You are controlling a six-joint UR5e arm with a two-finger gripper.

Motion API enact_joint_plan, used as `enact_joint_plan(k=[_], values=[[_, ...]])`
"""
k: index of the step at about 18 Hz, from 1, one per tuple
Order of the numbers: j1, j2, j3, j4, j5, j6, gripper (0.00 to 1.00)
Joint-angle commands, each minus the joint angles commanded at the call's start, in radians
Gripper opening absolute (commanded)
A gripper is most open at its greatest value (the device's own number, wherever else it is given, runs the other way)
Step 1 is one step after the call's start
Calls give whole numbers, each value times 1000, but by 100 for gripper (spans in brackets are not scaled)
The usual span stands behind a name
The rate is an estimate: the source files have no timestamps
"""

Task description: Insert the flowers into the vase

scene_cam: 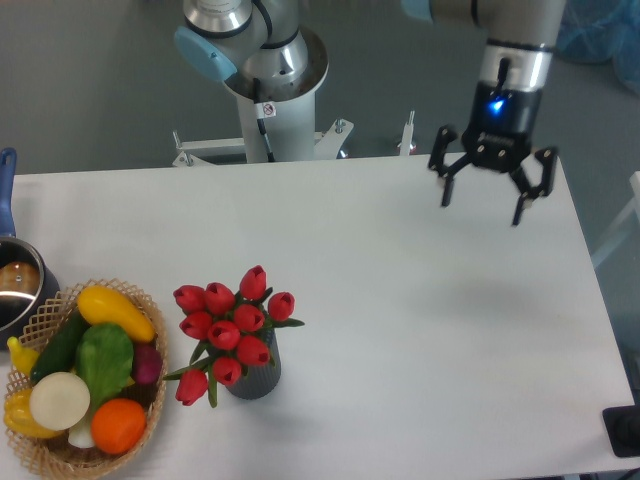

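— Where are the flowers point(232, 328)?

— Standing in the vase point(256, 378), near the front edge of the table point(420, 330), left of its middle. The red tulip buds spread wider than the vase mouth, and a couple of them droop over its left side on green stems. Only the lower right part of the dark ribbed vase shows beneath the bunch.

— What sits closest to them?

— A wicker basket point(40, 455) just to the left, at the front left corner of the table. It holds a yellow squash point(115, 311), a green pepper point(105, 360), an orange point(118, 425), a white onion point(58, 399) and something dark purple point(148, 364) against its right rim. The drooping buds come near the basket's right rim; whether they touch it I cannot tell.

— And beyond the basket?

— A metal pot point(18, 290) at the left edge of the table, cut off by the frame, with a blue handle point(6, 192) pointing toward the back.

— The gripper point(483, 207)?

— Well apart from the flowers, up above the back right part of the table, near the rear edge. Its two fingers are spread wide and point downward, with nothing between them. A blue light glows on the wrist above it.

— Anything else?

— The robot base point(268, 90) stands behind the table's rear edge, roughly in line with the vase.
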Motion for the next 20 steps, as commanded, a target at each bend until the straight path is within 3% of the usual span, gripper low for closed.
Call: enact_joint_plan(k=[2,5,7,10,12,14,17,20], values=[[40,25,18,-70,112,47,100],[122,55,35,-187,180,161,100],[196,81,47,-257,182,262,100],[342,97,119,-446,183,437,100],[437,100,149,-531,183,514,100],[521,117,153,-569,200,602,100],[610,127,175,-577,280,760,100],[692,131,181,-604,289,802,100]])
